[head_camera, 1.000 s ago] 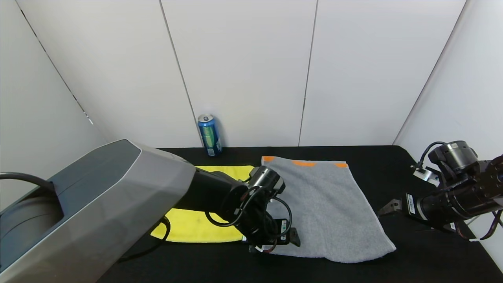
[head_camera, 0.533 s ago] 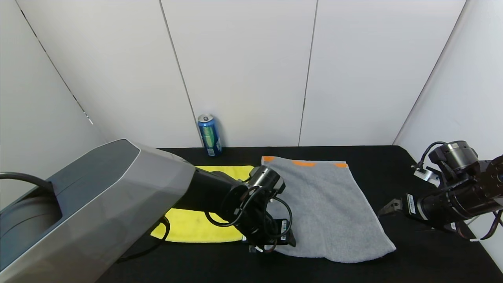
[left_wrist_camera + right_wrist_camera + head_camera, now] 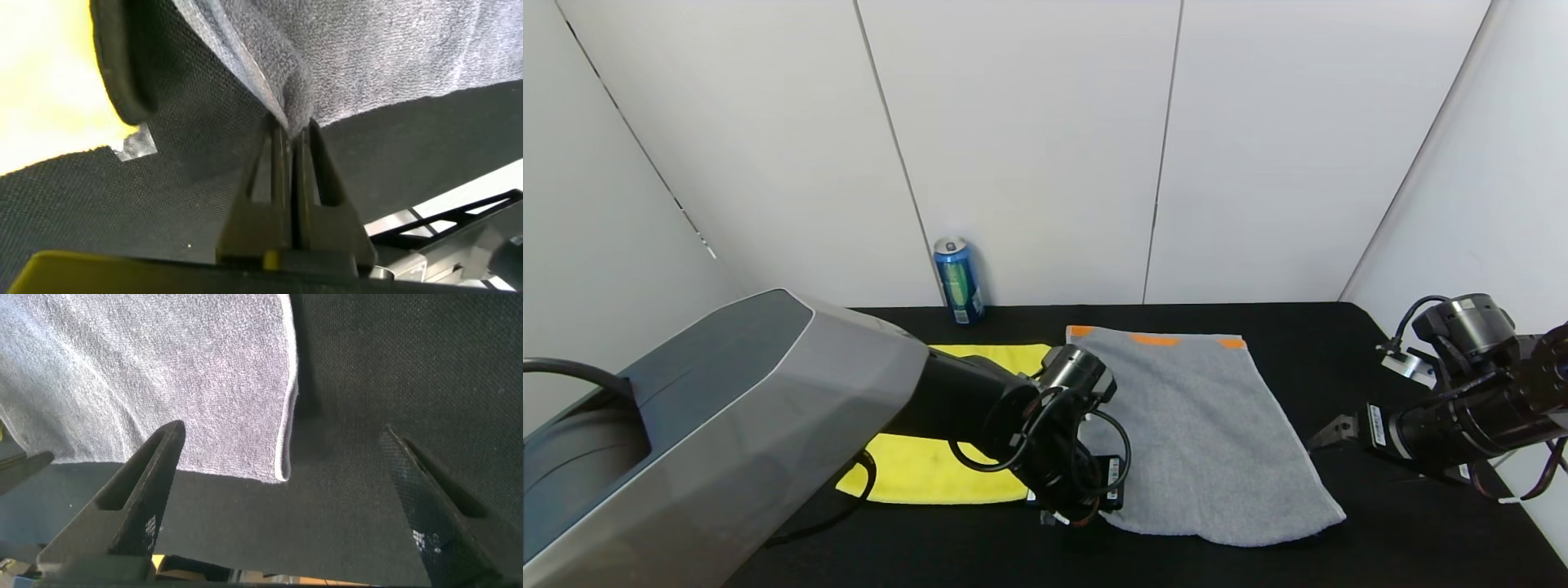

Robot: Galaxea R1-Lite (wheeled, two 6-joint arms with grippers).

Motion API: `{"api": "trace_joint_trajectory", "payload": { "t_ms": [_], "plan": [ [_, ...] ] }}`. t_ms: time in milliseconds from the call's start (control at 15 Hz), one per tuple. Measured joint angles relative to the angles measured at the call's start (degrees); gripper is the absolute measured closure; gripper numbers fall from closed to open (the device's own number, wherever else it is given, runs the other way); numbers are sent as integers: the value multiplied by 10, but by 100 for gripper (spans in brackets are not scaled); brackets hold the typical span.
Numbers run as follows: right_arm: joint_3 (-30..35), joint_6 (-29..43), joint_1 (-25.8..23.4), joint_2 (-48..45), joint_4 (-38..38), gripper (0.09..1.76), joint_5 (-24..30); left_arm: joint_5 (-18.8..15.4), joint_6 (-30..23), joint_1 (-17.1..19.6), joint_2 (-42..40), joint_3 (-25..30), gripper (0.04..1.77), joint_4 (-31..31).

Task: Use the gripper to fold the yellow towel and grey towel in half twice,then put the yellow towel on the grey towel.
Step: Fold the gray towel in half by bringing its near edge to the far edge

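Progress: early, by the look of it. Grey towel (image 3: 1201,425) lies spread in a single layer at centre-right of the black tabletop (image 3: 1339,343), no fold visible. Yellow towel (image 3: 947,465) lies flat at its 9 o'clock side, edges near or touching, largely hidden under the left arm; whether it has been folded cannot be told. Stacking not done.

Left gripper (image 3: 288,135) sits at the grey towel's 7 o'clock corner, fingers pinched together on the hem, cloth bunched up between them. Judged: start of the first grey fold.

Right gripper (image 3: 282,469) hovers off the towel's 4 o'clock corner, fingers wide apart, holding nothing.

Materials: grey towel is looped terry, soft, rectangular, pale stitched hem, orange patches along the 12 o'clock end. Yellow towel fluffy, bright, small white tag (image 3: 135,144). Tabletop covering is a coarse black weave. Blue drink can (image 3: 957,280) stands upright at the back wall, 11 o'clock from the grey towel.
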Motion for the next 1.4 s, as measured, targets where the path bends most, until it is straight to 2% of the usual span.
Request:
{"api": "trace_joint_trajectory", "payload": {
  "t_ms": [1000,1067,1133,1400],
  "plan": [
    [0,5,3,3,0,14,1,1,0,0,-2,1,168,0],
    [0,24,10,6,2,14,1,1,0,0,-3,1,168,1],
    [8,69,53,27,1,14,2,1,0,0,-4,1,168,2],
    [9,77,60,33,0,14,1,1,0,0,-5,1,168,2]
  ]
}}
